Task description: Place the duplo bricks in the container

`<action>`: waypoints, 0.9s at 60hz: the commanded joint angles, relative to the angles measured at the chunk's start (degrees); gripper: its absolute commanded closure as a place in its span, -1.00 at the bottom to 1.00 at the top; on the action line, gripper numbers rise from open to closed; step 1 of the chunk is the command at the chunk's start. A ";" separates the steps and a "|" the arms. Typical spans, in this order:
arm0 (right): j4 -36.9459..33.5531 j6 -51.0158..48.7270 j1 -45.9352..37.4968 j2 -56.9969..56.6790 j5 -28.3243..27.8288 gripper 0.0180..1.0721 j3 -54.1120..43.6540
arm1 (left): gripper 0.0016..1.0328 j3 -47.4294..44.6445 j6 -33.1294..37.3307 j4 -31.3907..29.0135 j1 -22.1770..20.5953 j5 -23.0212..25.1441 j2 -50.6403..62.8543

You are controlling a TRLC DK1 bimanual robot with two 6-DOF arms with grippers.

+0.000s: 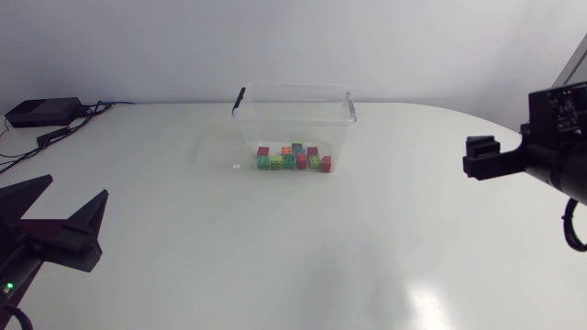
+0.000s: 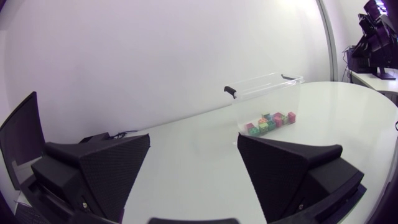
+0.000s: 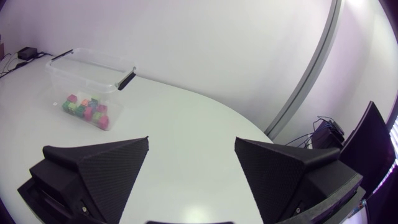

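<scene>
Head view, bright bricks (image 1: 293,159) in clear container (image 1: 293,117), left hand (image 2: 193,137) wide, right hand (image 3: 191,141) wide

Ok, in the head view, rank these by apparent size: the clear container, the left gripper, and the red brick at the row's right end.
Largest: clear container and left gripper look about alike; the gripper sits nearer the camera, so I won't rank them.
Smallest: red brick, by far.

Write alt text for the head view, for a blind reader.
A clear plastic container sits at the far middle of a white table, with colourful duplo bricks inside. The open left gripper and the right arm are at the sides.
</scene>
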 commanded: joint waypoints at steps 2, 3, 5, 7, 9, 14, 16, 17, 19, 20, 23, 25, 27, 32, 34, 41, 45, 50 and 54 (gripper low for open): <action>1.22 -2.17 -2.02 -4.42 0.33 -0.91 -4.07 | -0.90 -2.22 1.53 -0.03 0.47 -0.59 -2.45; 1.22 -2.34 -2.11 -4.95 0.33 -0.91 -4.50 | -0.90 -2.30 1.61 -0.11 0.47 -0.59 -2.72; 1.22 -2.87 -2.46 -6.18 0.42 -0.91 -5.30 | -0.90 -2.57 1.70 -0.11 0.47 -0.94 -3.33; 1.30 -3.40 -2.90 -7.59 0.42 -0.91 -6.35 | -0.90 -2.66 1.70 -0.11 0.47 -0.94 -3.51; 1.30 -3.93 -3.16 -8.73 0.42 -0.91 -7.05 | -0.90 -2.83 1.79 -0.11 0.56 -1.03 -3.95; 1.39 -5.42 -3.60 -12.33 0.51 -0.91 -9.34 | -0.90 -3.36 1.70 -0.20 0.56 -1.73 -5.18; 1.57 -5.86 -3.78 -13.92 0.68 -0.91 -10.39 | -0.90 -3.71 1.79 -0.20 0.56 -1.91 -5.88; 1.66 -6.04 -3.86 -14.44 0.68 -0.91 -10.74 | -0.90 -3.80 1.79 -0.29 0.56 -1.91 -6.14; 1.57 -6.56 -4.13 -15.76 0.68 -0.91 -11.45 | -0.90 -4.06 1.79 -0.38 0.56 -1.99 -6.76; 1.57 -6.74 -4.21 -16.29 0.68 -0.91 -11.80 | -0.90 -4.24 1.79 -0.46 0.56 -2.08 -7.11; 1.33 -6.96 -4.40 -17.93 0.56 -0.91 -12.74 | -0.90 -4.61 1.84 -0.44 0.55 -2.36 -7.81; 1.73 -6.27 -4.48 -18.90 0.04 -0.91 -13.64 | -0.90 -4.97 1.21 -0.05 0.40 -2.52 -7.81; 2.18 -5.48 -4.58 -20.02 -0.57 -0.91 -14.69 | -0.90 -5.38 0.49 0.40 0.23 -2.71 -7.80; 3.19 -3.72 -4.80 -22.49 -1.90 -0.91 -17.00 | -0.90 -6.28 -1.10 1.40 -0.14 -3.13 -7.79; 3.65 -2.94 -4.90 -23.59 -2.50 -0.91 -18.03 | -0.90 -6.68 -1.82 1.84 -0.30 -3.31 -7.78; 5.18 -0.28 -5.24 -27.34 -4.53 -0.91 -21.53 | -0.90 -8.06 -4.24 3.35 -0.87 -3.95 -7.76; 6.13 1.37 -5.44 -29.66 -5.79 -0.91 -23.70 | -0.90 -8.91 -5.74 4.29 -1.22 -4.34 -7.74; 7.16 3.16 -5.67 -32.17 -7.15 -0.91 -26.05 | -0.90 -9.82 -7.36 5.30 -1.60 -4.77 -7.73; 7.98 4.59 -5.85 -34.18 -8.24 -0.91 -27.94 | -0.90 -10.56 -8.66 6.11 -1.90 -5.11 -7.71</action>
